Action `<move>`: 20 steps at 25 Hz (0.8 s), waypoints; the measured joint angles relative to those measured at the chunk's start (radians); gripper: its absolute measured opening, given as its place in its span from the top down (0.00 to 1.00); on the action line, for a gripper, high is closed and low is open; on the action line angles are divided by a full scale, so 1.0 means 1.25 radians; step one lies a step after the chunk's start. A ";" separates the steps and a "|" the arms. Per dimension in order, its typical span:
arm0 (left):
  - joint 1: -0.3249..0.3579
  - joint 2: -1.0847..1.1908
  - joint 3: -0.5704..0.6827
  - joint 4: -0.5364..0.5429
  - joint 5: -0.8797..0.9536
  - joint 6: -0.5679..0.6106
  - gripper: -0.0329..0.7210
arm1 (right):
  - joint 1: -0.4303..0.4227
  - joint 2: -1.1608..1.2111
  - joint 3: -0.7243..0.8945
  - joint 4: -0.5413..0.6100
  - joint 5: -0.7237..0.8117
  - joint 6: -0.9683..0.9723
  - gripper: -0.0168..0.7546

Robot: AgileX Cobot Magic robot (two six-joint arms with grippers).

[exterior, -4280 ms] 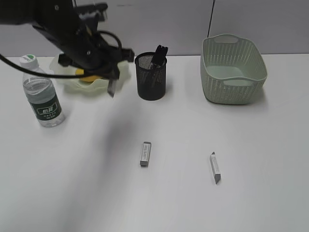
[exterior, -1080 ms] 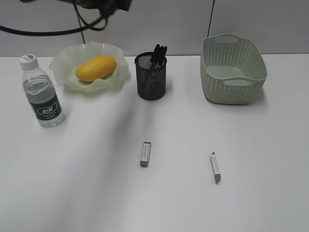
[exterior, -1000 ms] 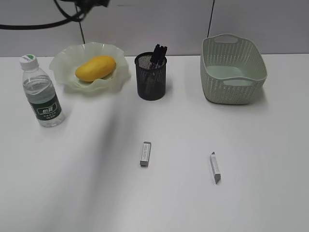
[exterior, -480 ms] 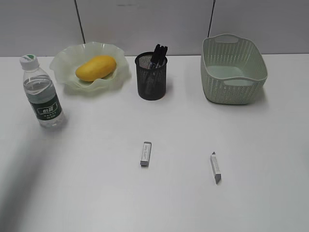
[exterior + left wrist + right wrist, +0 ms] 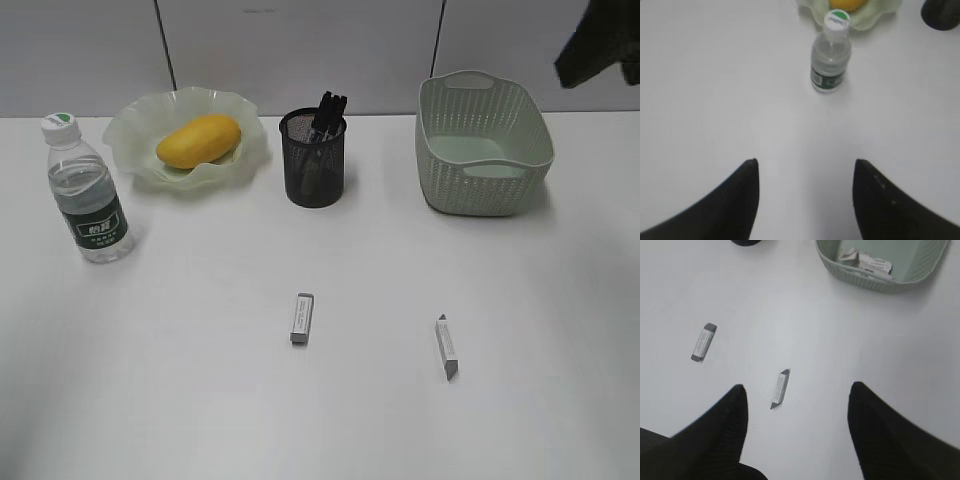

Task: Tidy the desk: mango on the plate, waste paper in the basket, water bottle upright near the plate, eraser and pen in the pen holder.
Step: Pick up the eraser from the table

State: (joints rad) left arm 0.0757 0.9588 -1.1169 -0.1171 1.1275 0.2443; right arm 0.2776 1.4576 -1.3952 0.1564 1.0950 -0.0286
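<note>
while both hands, left hand (image 5: pixel 805 200) and right hand (image 5: pixel 795 432), hang spread and empty over the surface (image 5: pixel 200 400), two erasers (image 5: pixel 301 318) (image 5: pixel 446 347) lie nearest; farther back, water bottle (image 5: pixel 86 195) upright, mango (image 5: pixel 198 140) on plate (image 5: pixel 125 130), pen holder (image 5: pixel 313 158), waste paper (image 5: pixel 863 260) in basket (image 5: pixel 484 145).

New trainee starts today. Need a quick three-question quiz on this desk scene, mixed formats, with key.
1. True or false: the mango lies on the plate.
2. What lies inside the basket? A) mango B) waste paper C) pen
3. How many small grey erasers lie loose on the desk?

Key:
1. True.
2. B. The waste paper shows in the right wrist view.
3. Two: one nearer the middle, one to its right.
</note>
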 joint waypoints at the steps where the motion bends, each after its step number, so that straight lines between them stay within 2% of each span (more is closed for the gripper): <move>1: 0.000 -0.038 0.036 -0.012 0.000 0.000 0.35 | 0.018 0.015 -0.001 -0.013 0.000 0.011 0.33; 7: 0.000 -0.282 0.225 -0.052 -0.033 0.000 0.35 | 0.102 0.115 -0.003 -0.062 -0.002 0.066 0.33; 14: 0.000 -0.496 0.362 -0.082 -0.039 0.000 0.35 | 0.111 0.224 0.010 -0.054 -0.066 0.097 0.37; 20: 0.000 -0.609 0.449 -0.120 -0.039 0.000 0.35 | 0.111 0.259 0.120 -0.036 -0.152 0.111 0.39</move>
State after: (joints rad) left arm 0.0757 0.1980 -0.5563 -0.2674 1.0791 0.2443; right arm 0.4161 1.7809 -1.2452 0.1108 0.9044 0.1107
